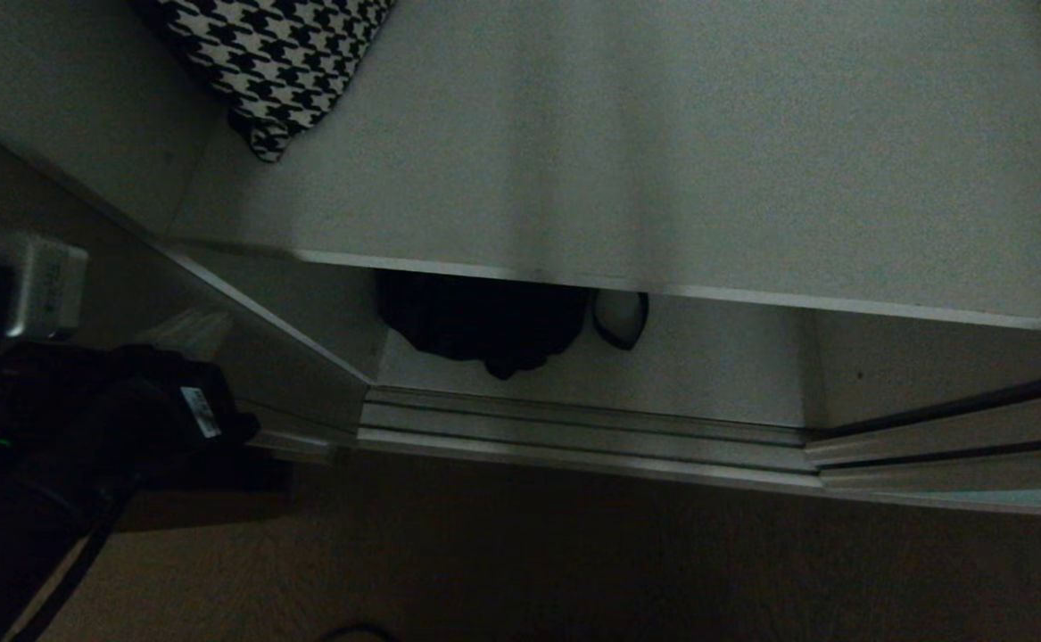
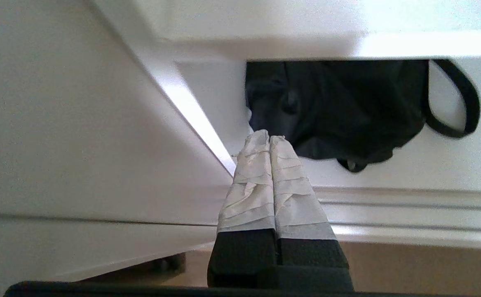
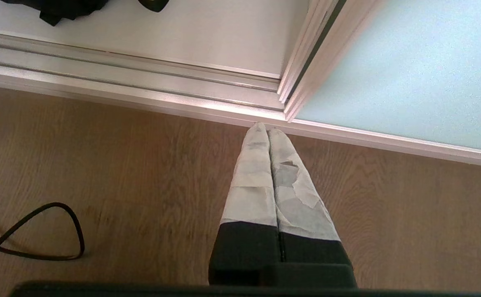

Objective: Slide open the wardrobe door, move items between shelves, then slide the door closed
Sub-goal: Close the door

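The sliding wardrobe door [image 3: 409, 70], frosted teal glass in a silver frame, stands pushed aside at the right, leaving the wardrobe open. A black fabric bundle [image 2: 335, 107] with a looped strap [image 2: 469, 107] lies on the lower shelf [image 2: 409, 173], under the front edge of the wide upper shelf [image 1: 663, 178]. In the head view the bundle [image 1: 484, 325] sits at the shelf's left end. My left gripper [image 2: 269, 136] is shut and empty, its taped fingers pointing at the bundle from outside the door track. My right gripper [image 3: 267, 130] is shut and empty over the wooden floor by the door's lower corner.
A black-and-white houndstooth cloth [image 1: 279, 62] lies at the back left of the upper shelf. Silver floor tracks [image 1: 574, 428] run along the wardrobe's front. The white side panel [image 2: 79, 123] stands close to my left gripper. A black cable [image 3: 38, 231] loops on the floor.
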Available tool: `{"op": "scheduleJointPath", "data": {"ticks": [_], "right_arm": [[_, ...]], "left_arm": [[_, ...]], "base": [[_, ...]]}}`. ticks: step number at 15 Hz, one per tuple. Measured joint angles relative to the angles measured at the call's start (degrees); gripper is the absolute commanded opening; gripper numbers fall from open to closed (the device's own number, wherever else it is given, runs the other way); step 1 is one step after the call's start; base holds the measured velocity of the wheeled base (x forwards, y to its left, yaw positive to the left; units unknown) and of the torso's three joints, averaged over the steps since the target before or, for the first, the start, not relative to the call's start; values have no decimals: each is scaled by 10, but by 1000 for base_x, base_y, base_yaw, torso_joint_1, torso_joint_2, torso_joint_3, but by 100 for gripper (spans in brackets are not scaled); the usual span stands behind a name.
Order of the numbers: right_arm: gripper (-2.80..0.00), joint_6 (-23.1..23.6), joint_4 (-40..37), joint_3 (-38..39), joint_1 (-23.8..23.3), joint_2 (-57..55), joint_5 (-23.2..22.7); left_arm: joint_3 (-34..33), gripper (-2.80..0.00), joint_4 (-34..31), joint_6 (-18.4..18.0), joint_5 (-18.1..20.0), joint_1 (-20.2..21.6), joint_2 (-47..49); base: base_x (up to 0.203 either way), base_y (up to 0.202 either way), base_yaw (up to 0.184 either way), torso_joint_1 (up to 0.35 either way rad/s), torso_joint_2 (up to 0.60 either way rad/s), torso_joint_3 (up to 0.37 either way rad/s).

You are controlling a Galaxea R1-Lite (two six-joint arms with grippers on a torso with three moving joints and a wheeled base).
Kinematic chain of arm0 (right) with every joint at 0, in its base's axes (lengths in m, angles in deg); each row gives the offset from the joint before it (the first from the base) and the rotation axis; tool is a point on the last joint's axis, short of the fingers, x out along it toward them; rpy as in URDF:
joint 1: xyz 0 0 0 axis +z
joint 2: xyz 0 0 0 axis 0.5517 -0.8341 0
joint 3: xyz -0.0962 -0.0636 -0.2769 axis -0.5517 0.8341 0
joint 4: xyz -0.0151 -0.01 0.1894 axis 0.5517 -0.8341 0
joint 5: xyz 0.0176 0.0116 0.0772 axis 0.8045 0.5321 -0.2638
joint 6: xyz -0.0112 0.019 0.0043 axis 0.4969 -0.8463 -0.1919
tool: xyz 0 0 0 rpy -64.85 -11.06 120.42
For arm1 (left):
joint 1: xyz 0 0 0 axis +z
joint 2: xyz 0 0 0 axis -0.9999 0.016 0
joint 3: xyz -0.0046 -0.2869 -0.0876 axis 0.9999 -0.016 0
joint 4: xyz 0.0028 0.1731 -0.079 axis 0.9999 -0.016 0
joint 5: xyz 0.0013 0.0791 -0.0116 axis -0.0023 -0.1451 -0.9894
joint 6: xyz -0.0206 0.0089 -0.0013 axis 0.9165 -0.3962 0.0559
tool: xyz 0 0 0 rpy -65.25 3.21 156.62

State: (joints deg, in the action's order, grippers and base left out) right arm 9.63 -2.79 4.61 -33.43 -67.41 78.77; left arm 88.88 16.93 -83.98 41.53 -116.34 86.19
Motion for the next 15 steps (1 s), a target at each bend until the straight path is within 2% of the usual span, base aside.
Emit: {"op": "scheduleJointPath", "data": {"ticks": [5,10,15], "right_arm": [[-280,0,0,0,0,0,0],[-280,0,0,0,1,0,0],[-280,0,0,0,0,0,0]], "left_arm": [[-15,-280,-89,0,-39,10,-107],[-88,-280,-102,-2,-39,119,-218],[-168,-280,-147,-1,-31,188,-348]], "base": [[0,0,0,0,0,0],[0,0,0,0,0,0],[0,0,0,0,0,0]]}}
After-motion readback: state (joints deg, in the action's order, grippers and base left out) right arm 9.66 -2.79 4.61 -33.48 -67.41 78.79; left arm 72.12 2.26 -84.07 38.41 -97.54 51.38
